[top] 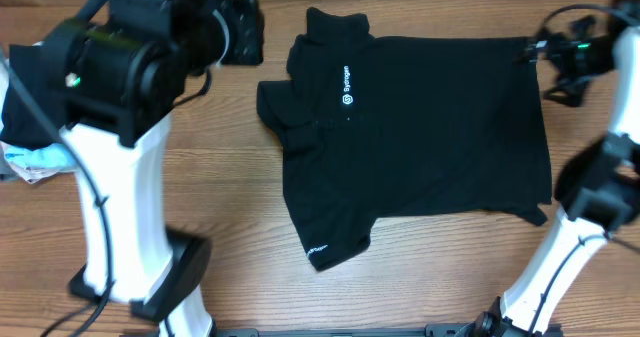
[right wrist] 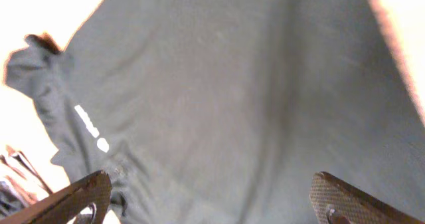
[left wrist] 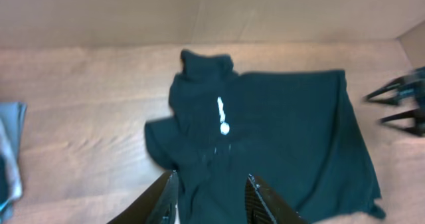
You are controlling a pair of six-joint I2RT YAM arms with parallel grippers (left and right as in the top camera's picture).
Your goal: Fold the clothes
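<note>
The clothes are one black T-shirt lying flat mid-table, with its left side bunched and folded over. A white logo faces up, and a sleeve with white lettering points to the front. My left gripper hovers off the shirt's far left corner. In the left wrist view the left gripper is open above the T-shirt, with nothing between its fingers. My right gripper is at the shirt's far right corner. In the right wrist view the right gripper stands wide open over the T-shirt.
Folded pale blue and white garments lie at the left edge under the left arm, and a grey garment shows there too. The left arm's white post and base stand front left. The right arm's base stands front right.
</note>
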